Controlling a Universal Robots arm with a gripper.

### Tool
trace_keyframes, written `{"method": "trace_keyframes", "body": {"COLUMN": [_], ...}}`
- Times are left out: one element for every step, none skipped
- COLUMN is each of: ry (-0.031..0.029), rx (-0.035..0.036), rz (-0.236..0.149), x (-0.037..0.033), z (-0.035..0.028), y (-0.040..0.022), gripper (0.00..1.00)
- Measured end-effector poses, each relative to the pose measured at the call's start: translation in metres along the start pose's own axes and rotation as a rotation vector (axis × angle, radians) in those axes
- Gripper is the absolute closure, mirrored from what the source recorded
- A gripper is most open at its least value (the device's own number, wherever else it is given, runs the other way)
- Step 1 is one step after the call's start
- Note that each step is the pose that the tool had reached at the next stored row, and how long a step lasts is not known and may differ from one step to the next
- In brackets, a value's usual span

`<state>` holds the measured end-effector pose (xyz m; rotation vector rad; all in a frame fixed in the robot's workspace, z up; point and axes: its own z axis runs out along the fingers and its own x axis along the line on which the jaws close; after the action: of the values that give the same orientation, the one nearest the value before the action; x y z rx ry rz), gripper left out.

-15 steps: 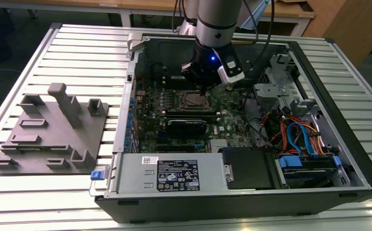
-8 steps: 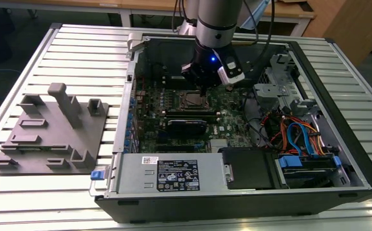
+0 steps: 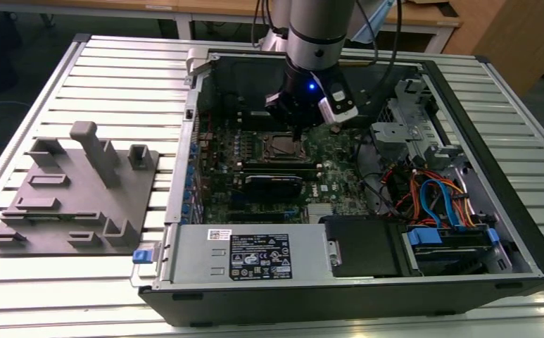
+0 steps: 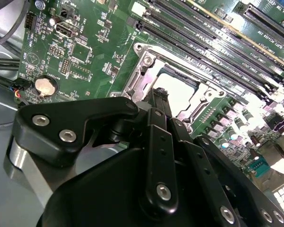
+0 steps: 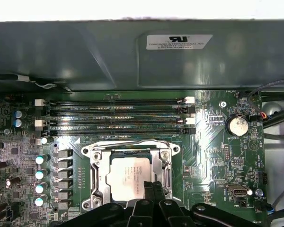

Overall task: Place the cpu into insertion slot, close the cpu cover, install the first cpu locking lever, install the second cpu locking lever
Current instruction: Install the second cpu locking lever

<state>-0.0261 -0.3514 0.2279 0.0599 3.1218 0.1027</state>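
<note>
The cpu (image 5: pixel 131 176) lies flat in the insertion slot (image 3: pixel 281 148), its silver-grey top facing up. The cpu cover (image 5: pixel 100 172), a silver frame, lies down around it with the chip showing through its cut-out. My gripper (image 5: pixel 155 185) hangs just above the socket's edge, the edge away from the memory slots. Its two thin black fingers are pressed together with nothing between them. In the second wrist view the gripper (image 4: pixel 159 92) tips sit at the rim of the cpu cover (image 4: pixel 142 82), beside the cpu (image 4: pixel 180 92). In the exterior view the gripper (image 3: pixel 295 130) is inside the open case over the socket.
Long black memory slots (image 5: pixel 118 116) run beside the socket, with a coin battery (image 5: pixel 237 126) further along the board. The case wall (image 5: pixel 132 56) rises behind them. A labelled grey box (image 3: pixel 252 257), drive bays and cables (image 3: pixel 440 197) fill the case's other parts. A grey fixture (image 3: pixel 74 190) stands outside.
</note>
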Motion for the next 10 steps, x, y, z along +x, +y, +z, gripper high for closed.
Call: {"method": "trace_keyframes", "body": {"ry": [0.0000, 0.0000, 0.0001, 0.0000, 0.0000, 0.0003, 0.0027, 0.0111, 0.0217, 0.0338], "rx": [0.0000, -0.0001, 0.0001, 0.0000, -0.0001, -0.0001, -0.0002, -0.0007, -0.0016, -0.0021], "rz": [0.000, 0.000, 0.000, 0.001, 0.001, 0.001, 0.002, 0.002, 0.003, 0.004], "x": [-0.0004, -0.0012, -0.0018, -0.0024, -0.0028, -0.0030, -0.0031, -0.0031, -0.0032, -0.0033], "z": [-0.0001, 0.0000, -0.0001, -0.0001, -0.0001, -0.0002, -0.0003, -0.0004, -0.0004, -0.0005], "y": [-0.0005, -0.0008, -0.0014, -0.0023, -0.0031, -0.0045, -0.0057, -0.0067, -0.0075, -0.0085], "gripper": [0.90, 0.90, 0.90, 0.90, 0.90, 0.90, 0.90, 0.90, 0.90, 0.90]}}
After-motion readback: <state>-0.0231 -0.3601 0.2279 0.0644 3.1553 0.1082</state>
